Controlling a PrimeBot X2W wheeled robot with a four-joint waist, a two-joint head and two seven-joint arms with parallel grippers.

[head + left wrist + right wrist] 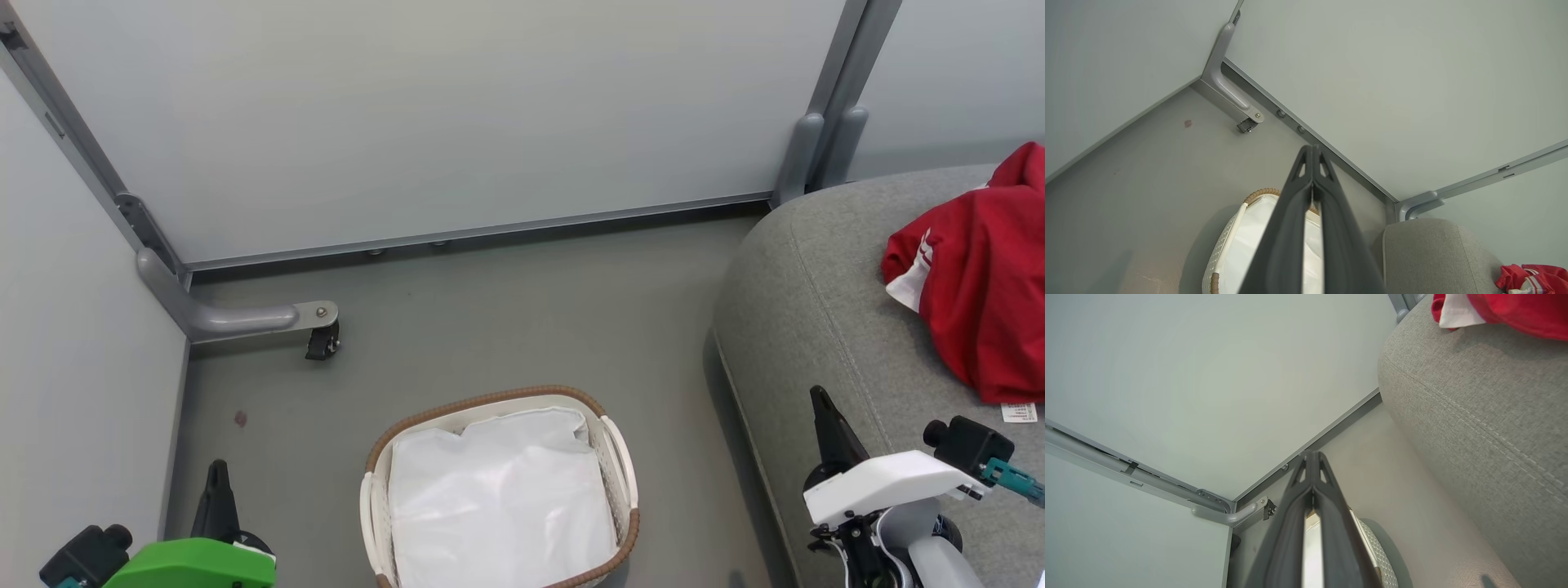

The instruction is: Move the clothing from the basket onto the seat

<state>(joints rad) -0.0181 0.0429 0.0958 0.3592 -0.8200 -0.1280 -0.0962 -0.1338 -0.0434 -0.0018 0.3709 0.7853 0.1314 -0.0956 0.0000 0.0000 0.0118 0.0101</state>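
The red clothing [984, 278] with white trim and a small tag lies on the grey seat [824, 310] at the right; it also shows as clothing [1533, 278] and clothing [1515, 310] in the wrist views. The basket [500, 490] stands on the floor at bottom centre, with just its white cloth lining showing inside. My left gripper [217, 474] is at the lower left, shut and holding nothing, left of the basket. My right gripper [819, 400] is shut and holding nothing, over the seat's front edge, well short of the clothing. In both wrist views the fingers [1312, 171] and fingers [1312, 465] press together.
Pale partition panels [424, 114] close off the back and left, with a grey foot and caster [322, 339] standing on the floor. Grey floor [522, 318] lies open between basket, panels and seat. A small reddish spot [240, 418] marks the floor at the left.
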